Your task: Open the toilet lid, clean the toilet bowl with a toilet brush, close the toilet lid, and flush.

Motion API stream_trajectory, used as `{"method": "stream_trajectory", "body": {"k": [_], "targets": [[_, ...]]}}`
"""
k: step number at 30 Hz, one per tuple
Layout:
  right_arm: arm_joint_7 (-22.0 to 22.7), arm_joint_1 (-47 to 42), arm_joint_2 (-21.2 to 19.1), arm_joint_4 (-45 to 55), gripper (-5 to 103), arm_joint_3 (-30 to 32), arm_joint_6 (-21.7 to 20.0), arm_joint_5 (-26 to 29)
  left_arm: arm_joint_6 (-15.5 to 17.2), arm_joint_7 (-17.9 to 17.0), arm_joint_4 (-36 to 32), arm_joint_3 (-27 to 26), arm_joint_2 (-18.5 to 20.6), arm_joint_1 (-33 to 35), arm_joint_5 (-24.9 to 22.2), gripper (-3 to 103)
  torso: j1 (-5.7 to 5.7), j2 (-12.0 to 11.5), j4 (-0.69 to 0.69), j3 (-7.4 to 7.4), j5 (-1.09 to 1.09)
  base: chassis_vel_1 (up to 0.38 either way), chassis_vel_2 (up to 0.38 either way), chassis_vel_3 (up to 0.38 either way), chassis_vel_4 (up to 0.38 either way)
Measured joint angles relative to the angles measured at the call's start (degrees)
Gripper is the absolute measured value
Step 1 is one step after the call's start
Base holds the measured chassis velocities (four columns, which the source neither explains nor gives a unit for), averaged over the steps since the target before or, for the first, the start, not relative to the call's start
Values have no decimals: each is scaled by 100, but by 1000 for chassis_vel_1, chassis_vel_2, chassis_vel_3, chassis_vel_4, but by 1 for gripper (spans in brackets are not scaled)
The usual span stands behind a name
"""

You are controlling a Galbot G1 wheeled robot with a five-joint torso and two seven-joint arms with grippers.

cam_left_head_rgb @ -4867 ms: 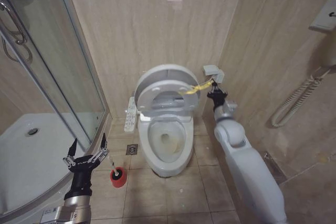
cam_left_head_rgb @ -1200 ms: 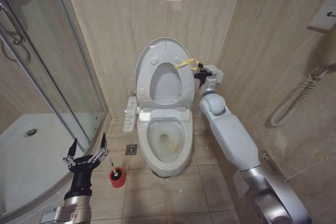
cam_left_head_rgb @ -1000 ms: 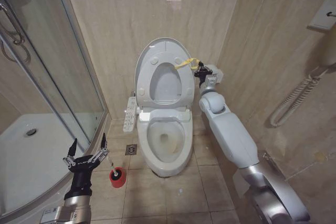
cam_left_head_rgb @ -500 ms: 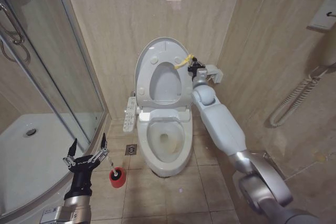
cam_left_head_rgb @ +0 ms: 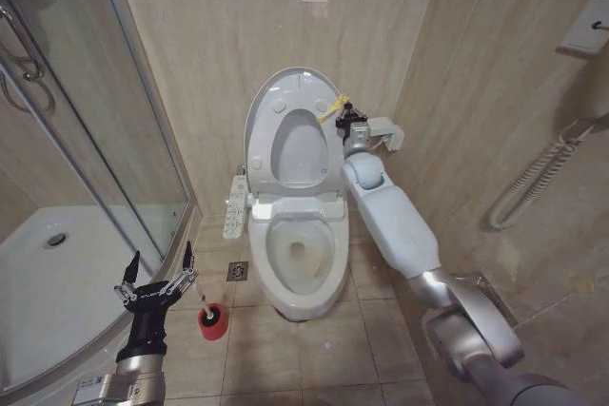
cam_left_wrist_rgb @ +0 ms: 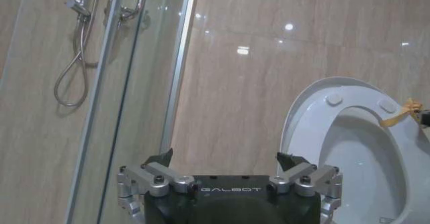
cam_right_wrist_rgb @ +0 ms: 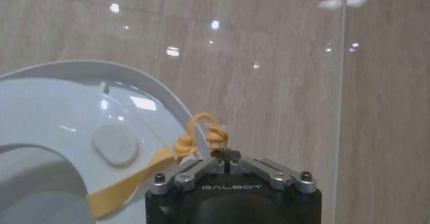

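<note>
Now toilet lid [cam_left_head_rgb: 285, 106] fully upright against back wall, up from half-raised seconds ago. Right tool [cam_left_head_rgb: 344, 113] clamped on yellow strap [cam_left_head_rgb: 328, 111] at lid's edge, pressed closer to lid than a moment back. Opening step looks done. Toilet bowl [cam_left_head_rgb: 300, 263] exposed. Toilet brush [cam_left_head_rgb: 204, 307] in red holder [cam_left_head_rgb: 214, 321] on floor, beside left tool [cam_left_head_rgb: 157, 278], fingers spread, empty.

Beige tiled walls [cam_left_head_rgb: 247, 16] and floor [cam_left_head_rgb: 314, 358], glass shower enclosure [cam_left_head_rgb: 86, 130] at left.
</note>
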Motion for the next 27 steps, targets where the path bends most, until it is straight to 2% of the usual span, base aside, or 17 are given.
{"method": "stream_trajectory", "body": {"k": [1,7,12,18,27], "targets": [[0,0,0,0,0,0,0,0,0,0,0,0,0,0,0,100,0,0,0,0,0,0,0,0,0],[24,-322,-586,719,0,-39,-131,319,0,0,0,0,0,0,0,100,0,0,-5,0,1,0,0,0,0],[5,-607,-811,1069,0,-6,-166,421,0,1,0,0,0,0,0,100,0,0,-4,0,1,0,0,0,0],[12,-973,-916,1498,0,-7,-288,583,0,0,0,0,0,0,0,100,0,0,-3,0,1,0,0,0,0],[7,-1078,-993,1795,3,-13,-469,758,0,0,0,0,0,0,0,100,0,0,-3,0,0,0,0,0,0]]}}
